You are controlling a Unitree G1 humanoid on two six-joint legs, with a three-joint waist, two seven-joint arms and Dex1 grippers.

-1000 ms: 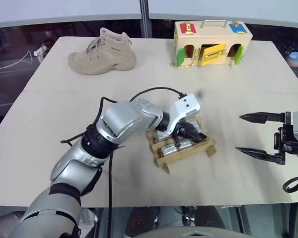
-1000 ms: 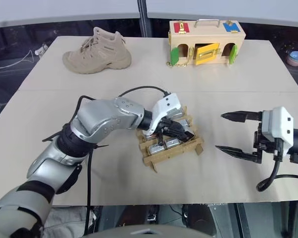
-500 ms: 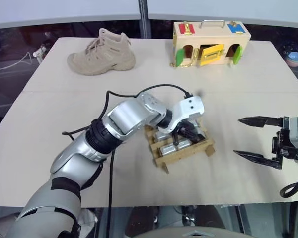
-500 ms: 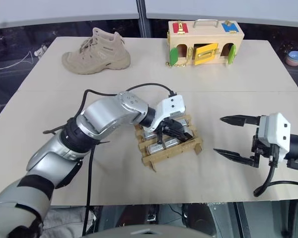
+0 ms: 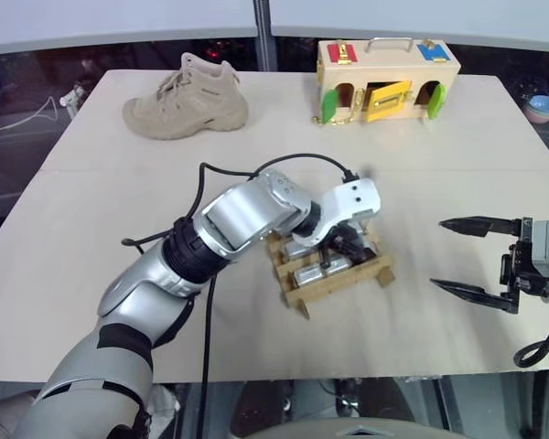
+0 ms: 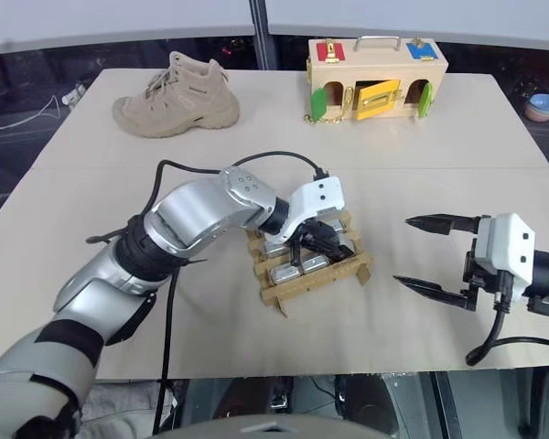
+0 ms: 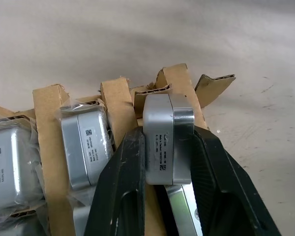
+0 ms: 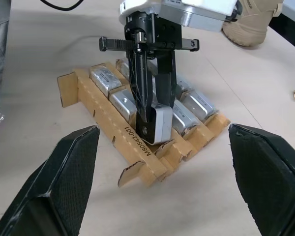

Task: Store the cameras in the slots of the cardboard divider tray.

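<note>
On the far left of the tabletop a boot stands well apart from the work. At the middle, the left tool is pinching a camera by its sides, held on edge just over a slot at the tray's near edge. The tray lies mid-tabletop, and most of its slots already carry cameras, some in clear wrap. How many slots are left I cannot count, since the arm covers part of the grid. My reading: the task is far along, this camera being among the last, and it still has to go down into its slot and be let go. Behind, the latch box sits at the far edge. On the right, the right tool hangs over bare tabletop beside the tray, fingers spread wide, holding nothing.
</note>
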